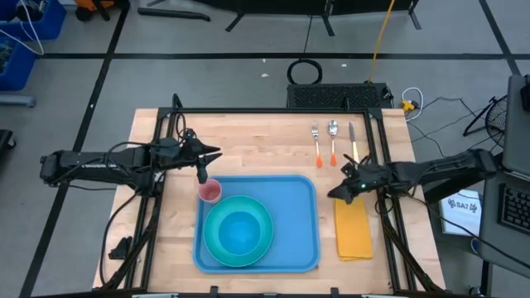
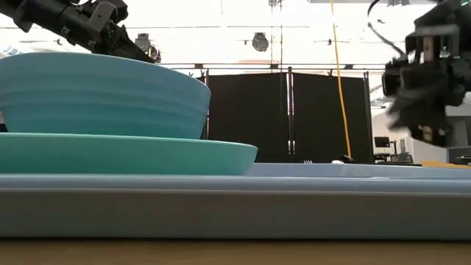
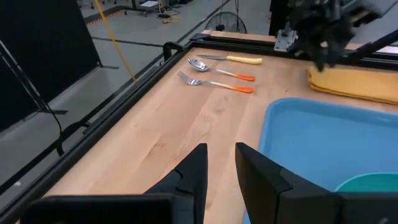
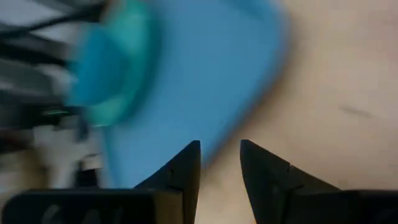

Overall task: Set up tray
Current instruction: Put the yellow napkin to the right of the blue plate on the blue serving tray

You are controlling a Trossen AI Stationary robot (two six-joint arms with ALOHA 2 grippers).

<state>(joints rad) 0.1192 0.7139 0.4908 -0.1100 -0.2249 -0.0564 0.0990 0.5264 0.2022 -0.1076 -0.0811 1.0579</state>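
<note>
Two arms over a blue tray [image 1: 294, 223] on the table [image 1: 248, 141].
Both jaws slightly parted, empty; tray below, between them. Right gripper [image 1: 346, 189] should approach the napkin [image 1: 354, 232] squarely.

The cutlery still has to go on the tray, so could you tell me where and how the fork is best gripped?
Grip the fork by its orange handle end, coming straight down from above. It lies flat on the table, tines pointing away from the tray, with the spoon close alongside. So set the claw across the handle, where it looks thickest. The right claw is nearest.
</note>
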